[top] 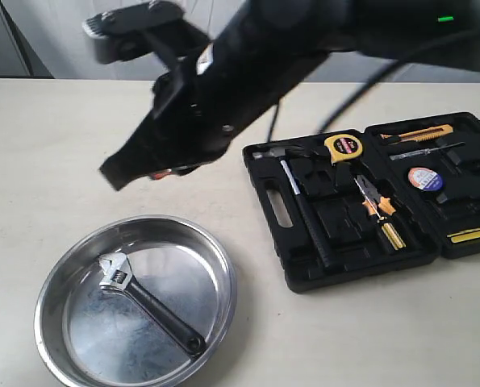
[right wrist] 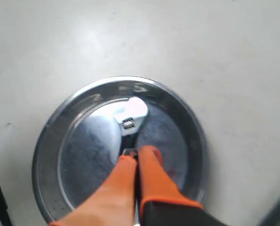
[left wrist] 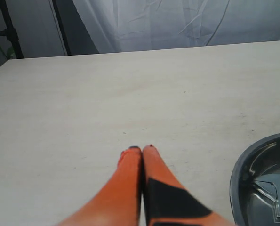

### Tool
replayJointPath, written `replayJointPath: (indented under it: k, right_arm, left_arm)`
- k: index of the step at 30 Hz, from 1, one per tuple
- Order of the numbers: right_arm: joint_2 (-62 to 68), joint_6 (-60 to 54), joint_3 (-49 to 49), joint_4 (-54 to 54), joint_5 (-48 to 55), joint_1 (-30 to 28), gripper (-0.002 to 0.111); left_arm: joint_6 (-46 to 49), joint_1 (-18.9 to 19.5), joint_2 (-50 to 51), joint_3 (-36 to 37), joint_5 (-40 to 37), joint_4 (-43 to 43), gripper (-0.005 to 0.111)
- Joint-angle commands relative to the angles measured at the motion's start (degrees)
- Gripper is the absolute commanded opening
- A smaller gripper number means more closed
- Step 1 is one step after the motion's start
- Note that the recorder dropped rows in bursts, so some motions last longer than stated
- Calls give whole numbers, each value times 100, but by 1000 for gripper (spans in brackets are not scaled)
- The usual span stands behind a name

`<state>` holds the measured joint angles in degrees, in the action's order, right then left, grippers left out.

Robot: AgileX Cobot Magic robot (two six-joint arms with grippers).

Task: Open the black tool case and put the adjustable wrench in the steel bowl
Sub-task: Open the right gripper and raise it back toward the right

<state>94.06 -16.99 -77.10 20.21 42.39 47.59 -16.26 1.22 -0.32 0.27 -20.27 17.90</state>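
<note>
The adjustable wrench lies flat on the bottom of the steel bowl, silver head toward the far left, black handle toward the near right. The black tool case lies open to the right of the bowl. My right gripper hangs shut and empty high above the bowl. In the right wrist view its fingertips are pressed together over the wrench head inside the bowl. My left gripper is shut on nothing over bare table, with the bowl's rim and the wrench at that frame's edge.
The open case holds a hammer, a yellow tape measure, orange-handled pliers, a tape roll and a yellow knife. The right arm's dark body spans the upper middle of the exterior view. A white curtain hangs behind the table.
</note>
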Motion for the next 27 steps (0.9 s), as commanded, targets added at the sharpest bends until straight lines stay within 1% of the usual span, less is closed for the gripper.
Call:
replayJointPath:
  k: [1, 2, 3, 4, 5, 7, 11, 13, 15, 16, 17, 18, 19, 20, 24, 27]
  right_arm:
    - [-1568, 1319, 1126, -1322, -19, -14, -1]
    - [-1803, 1453, 1288, -1359, 46, -14, -1]
    - [-2303, 1454, 1536, -1390, 253, -14, -1]
    - [-2515, 1454, 1580, -1390, 338, -14, -1]
    - [-2855, 1454, 1611, -1390, 633, -14, -1]
    - [-3228, 1454, 1611, -1364, 807, -14, -1]
    - [-3737, 1316, 1651, -1527, 793, -14, -1]
    - [-4123, 1316, 2070, -1891, 245, -38, -1]
    - [-4755, 1221, 3063, -1654, -1117, -558, -1]
    - [-5211, 1221, 3885, -1131, -1999, -1123, -1]
    - [-5477, 1221, 4346, -813, -2666, -1524, -1]
    - [-6065, 1221, 5154, -200, -3333, -2101, -1]
    - [-6387, 1221, 5480, 15, -3488, -2382, -1]
    - [-7014, 1221, 5940, 149, -3465, -2808, -1]
    - [-8335, 1212, 6515, 65, -3130, -3552, -1]
    - [-9102, 1096, 6823, 38, -3031, -3995, -1]
  left_arm:
    - [-7, -23, 32, -27, 76, 16, 0]
    - [-7, -23, 32, -27, 76, 16, 0]
    - [-7, -23, 32, -27, 76, 16, 0]
    - [-7, -23, 32, -27, 76, 16, 0]
    - [-7, -23, 32, -27, 76, 16, 0]
    - [-7, -23, 32, -27, 76, 16, 0]
    - [-7, -23, 32, -27, 76, 16, 0]
    - [-7, -23, 32, -27, 76, 16, 0]
    - [-7, -23, 32, -27, 76, 16, 0]
    - [-7, -23, 32, -27, 76, 16, 0]
    - [-7, -23, 32, -27, 76, 16, 0]
    - [-7, -23, 32, -27, 76, 16, 0]
    - [-7, -23, 32, -27, 76, 16, 0]
    - [-7, -23, 32, -27, 76, 16, 0]
    - [-7, -23, 32, -27, 86, 16, 0]
    - [-7, -23, 32, -27, 76, 16, 0]
